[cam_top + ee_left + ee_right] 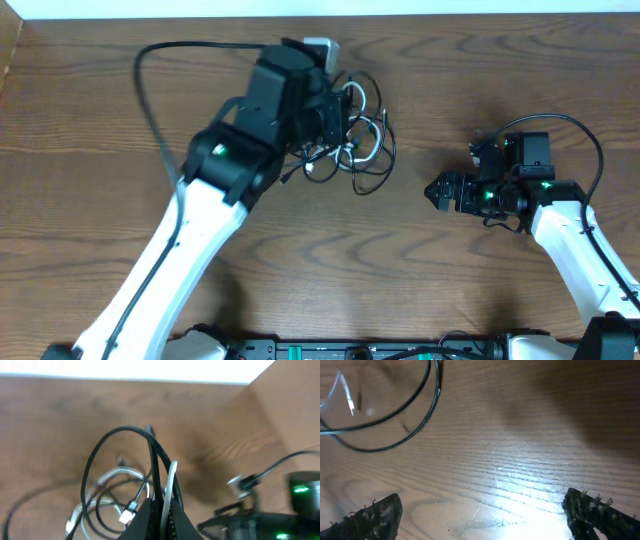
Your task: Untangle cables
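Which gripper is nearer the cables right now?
Left. The left gripper is on the cables, shut on a white and a black strand. The right gripper hangs open over the table, apart from them, on its own side.

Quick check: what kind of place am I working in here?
Likely a robotics lab bench: a wood-grain table, two white robot arms based at its near edge, and a tangle of cables.

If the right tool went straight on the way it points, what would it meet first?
Likely the black cable's outer loop at the tangle's near edge, only bare table between. The right tool aims slightly off, so it might skim past.
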Available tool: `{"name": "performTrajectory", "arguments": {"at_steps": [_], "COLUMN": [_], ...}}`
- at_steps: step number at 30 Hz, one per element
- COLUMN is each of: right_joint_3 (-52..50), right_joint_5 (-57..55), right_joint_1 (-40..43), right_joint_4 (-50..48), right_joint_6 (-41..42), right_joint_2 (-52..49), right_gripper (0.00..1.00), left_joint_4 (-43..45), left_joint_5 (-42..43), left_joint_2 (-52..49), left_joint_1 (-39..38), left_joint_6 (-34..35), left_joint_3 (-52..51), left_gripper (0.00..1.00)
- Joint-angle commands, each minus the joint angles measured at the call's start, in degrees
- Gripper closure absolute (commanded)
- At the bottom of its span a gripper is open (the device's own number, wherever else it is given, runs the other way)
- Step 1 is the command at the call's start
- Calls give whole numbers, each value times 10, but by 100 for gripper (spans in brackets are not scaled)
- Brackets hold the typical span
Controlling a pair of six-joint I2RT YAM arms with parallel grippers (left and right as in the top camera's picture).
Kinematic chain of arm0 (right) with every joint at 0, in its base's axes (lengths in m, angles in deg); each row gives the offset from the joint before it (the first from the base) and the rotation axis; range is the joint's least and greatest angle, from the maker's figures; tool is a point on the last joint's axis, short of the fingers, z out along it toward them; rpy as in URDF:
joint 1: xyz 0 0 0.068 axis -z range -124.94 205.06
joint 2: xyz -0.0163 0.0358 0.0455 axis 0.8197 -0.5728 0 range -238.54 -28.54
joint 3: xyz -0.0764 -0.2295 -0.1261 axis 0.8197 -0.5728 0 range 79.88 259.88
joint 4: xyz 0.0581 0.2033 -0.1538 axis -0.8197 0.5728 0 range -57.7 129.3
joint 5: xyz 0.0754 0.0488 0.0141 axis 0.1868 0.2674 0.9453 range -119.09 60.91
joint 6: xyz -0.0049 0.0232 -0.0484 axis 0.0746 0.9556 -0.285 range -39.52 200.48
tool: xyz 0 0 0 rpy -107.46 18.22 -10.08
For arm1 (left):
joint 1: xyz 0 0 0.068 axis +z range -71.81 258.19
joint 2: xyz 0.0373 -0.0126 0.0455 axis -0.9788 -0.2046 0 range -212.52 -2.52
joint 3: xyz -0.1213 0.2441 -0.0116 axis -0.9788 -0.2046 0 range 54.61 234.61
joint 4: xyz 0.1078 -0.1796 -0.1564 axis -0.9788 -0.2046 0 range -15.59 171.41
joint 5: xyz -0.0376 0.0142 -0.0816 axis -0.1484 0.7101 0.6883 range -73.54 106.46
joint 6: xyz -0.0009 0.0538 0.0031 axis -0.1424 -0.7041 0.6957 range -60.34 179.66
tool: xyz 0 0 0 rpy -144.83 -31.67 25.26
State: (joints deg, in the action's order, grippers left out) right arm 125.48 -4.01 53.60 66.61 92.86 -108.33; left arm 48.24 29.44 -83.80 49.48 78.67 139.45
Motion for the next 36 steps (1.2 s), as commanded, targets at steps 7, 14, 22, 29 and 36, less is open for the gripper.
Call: {"name": "performTrajectory", "arguments": {"at_steps": [7,14,22,29,36], "right_joint_3": [-3,-3,-4,-10,-29], "right_joint_5": [5,5,5,-3,-25], "right_joint_1": [-5,-5,-5,-5,-5], "right_joint_4": [-2,-2,0,-3,-13], "right_joint_6": [-9,-9,-9,-9,-9], "right_joint_2": [0,0,0,0,0], "right_gripper": [1,1,1,1,1], "left_joint_4": [32,24,124,313,433], "left_joint_5": [-6,-6,-37,-36,-36], "left_joint_2": [57,38,72,158,226], "left_joint_1": [0,0,4,25,28], "left_joint_6": [-72,-72,-72,-74,-74], "left_joint_3": [6,5,6,6,6], "left_gripper": [92,92,92,92,92]}}
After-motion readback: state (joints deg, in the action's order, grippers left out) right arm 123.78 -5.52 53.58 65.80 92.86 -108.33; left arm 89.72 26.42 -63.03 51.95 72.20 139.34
